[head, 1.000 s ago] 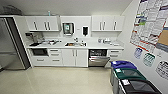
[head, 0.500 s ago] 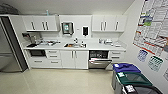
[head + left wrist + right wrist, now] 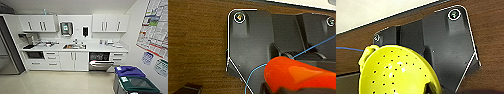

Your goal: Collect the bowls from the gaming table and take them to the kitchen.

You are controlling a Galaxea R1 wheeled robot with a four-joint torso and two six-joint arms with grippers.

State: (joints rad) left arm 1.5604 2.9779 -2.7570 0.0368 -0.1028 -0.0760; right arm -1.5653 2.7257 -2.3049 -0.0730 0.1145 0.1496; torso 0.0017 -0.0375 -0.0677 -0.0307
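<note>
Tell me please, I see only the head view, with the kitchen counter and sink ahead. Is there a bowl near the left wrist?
Observer: Yes. The orange-red bowl shows large and close in the left wrist view.
Operator: And at the right wrist?
Observer: The yellow-green bowl shows there, and its wall has many small holes.
Operator: What is behind the bowls?
Observer: A brown wood-grain surface lies behind the dark robot plate in both wrist views.
Operator: Is each gripper shut on its bowl?
Observer: I cannot tell that from these views.
</note>
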